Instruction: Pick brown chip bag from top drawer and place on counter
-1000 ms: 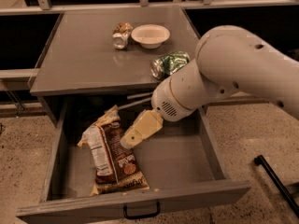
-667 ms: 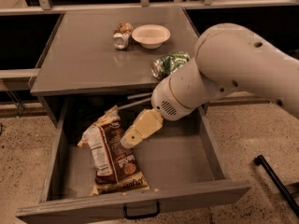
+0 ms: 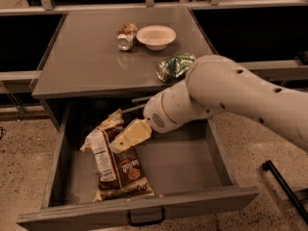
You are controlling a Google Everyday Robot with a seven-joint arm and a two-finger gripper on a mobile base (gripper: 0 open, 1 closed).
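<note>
The brown chip bag lies lengthwise in the left half of the open top drawer. Its white label panel faces left and its tan top edge points to the back. My gripper, cream-coloured, reaches down into the drawer from the right and rests over the bag's upper part. The big white arm covers the drawer's back right corner. The grey counter spreads above the drawer.
On the counter stand a white bowl, a crushed can to its left, and a crushed green can near the front right edge. The drawer's black handle is at the bottom. A black bar lies on the floor at right.
My arm has swung left and lower into the drawer. The gripper has moved from beside the bag's right edge to over its upper part. The bag has not moved.
</note>
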